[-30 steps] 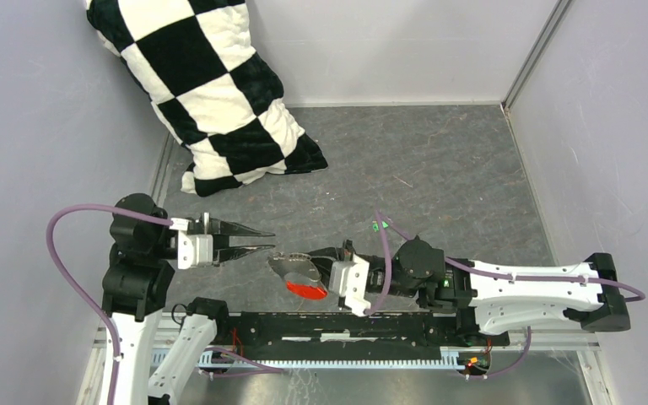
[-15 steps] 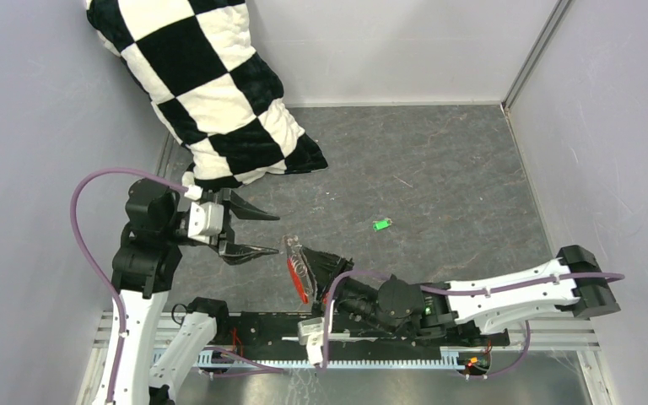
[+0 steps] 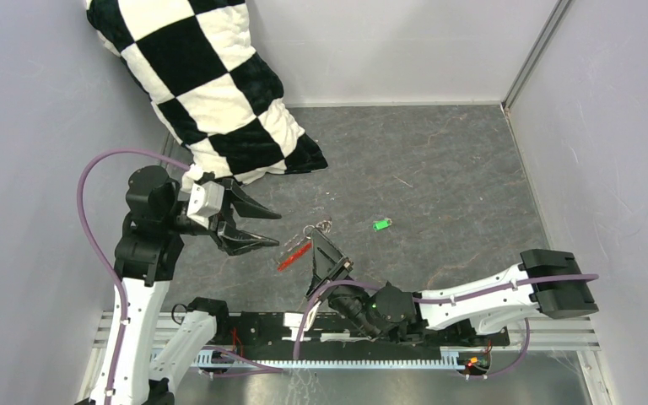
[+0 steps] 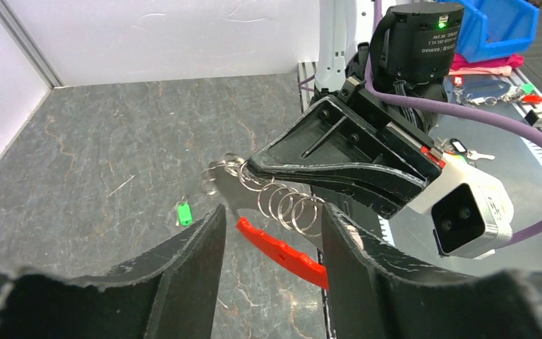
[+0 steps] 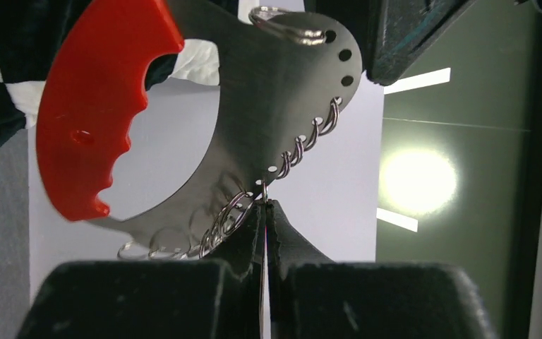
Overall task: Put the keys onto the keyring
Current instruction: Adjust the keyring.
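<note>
The keyring is a curved silvery plate (image 5: 275,120) with several thin rings and a red tag (image 5: 92,106). My right gripper (image 5: 265,210) is shut on the plate's ringed edge and holds it above the floor, in the top view (image 3: 319,246) too. The red tag (image 3: 295,256) hangs to the left, the rings (image 3: 319,227) point away. My left gripper (image 3: 275,229) is open and empty, just left of the keyring. In the left wrist view its fingers (image 4: 190,261) flank the red tag (image 4: 282,251) without touching. The green-headed key (image 3: 380,224) lies on the floor, also in the left wrist view (image 4: 182,212).
A black-and-white checkered pillow (image 3: 211,93) leans in the far left corner. Grey walls close in left, back and right. The arms' mounting rail (image 3: 439,342) runs along the near edge.
My right gripper has turned from pointing left to pointing away, carrying the keyring farther from the rail. My left gripper has moved farther away and opened wider.
</note>
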Robot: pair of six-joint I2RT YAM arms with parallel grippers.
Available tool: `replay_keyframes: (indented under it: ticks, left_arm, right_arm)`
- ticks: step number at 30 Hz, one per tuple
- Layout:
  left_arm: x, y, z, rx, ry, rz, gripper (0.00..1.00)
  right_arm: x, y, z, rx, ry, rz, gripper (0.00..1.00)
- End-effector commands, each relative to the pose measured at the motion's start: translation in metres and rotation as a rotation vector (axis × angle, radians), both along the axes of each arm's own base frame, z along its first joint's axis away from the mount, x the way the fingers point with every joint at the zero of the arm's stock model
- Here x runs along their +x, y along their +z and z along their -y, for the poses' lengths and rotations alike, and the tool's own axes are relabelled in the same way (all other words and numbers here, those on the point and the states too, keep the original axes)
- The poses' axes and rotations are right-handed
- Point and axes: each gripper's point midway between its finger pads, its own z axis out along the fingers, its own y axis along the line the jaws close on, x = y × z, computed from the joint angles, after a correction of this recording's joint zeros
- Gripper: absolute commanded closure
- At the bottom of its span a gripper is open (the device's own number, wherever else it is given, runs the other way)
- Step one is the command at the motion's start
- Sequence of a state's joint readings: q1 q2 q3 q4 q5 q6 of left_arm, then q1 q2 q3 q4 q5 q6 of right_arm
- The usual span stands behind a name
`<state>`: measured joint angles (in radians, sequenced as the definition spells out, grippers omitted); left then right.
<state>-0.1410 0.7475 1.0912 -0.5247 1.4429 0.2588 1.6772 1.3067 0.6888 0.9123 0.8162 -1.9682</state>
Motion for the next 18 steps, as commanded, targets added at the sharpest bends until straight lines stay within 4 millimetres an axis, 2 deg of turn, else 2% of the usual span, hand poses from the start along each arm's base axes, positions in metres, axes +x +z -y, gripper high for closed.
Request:
replay_keyframes:
  ticks: [1,4,10,15,18]
  left_arm:
    - [-0.004,0.006,0.000,-0.004,-0.016,-0.078,0.44]
    - [-0.003,0.003,0.001,-0.003,-0.027,-0.082,0.49]
    - [0.000,0.001,0.002,-0.004,-0.055,-0.118,0.50]
    - [0.002,-0.005,0.003,-0.001,-0.080,-0.195,0.51]
    - [-0.003,-0.005,0.003,-0.002,-0.136,-0.280,0.53]
  right_arm:
    - [-0.008,0.026,0.011,0.079,-0.028,0.086,0.99]
    - [-0.016,0.027,0.007,0.073,-0.005,0.100,0.99]
    - [-0.029,0.030,-0.001,0.057,0.032,0.125,0.99]
    - [-0.039,0.029,-0.011,0.028,0.063,0.151,0.99]
    - [-0.042,0.026,-0.016,0.006,0.075,0.167,0.99]
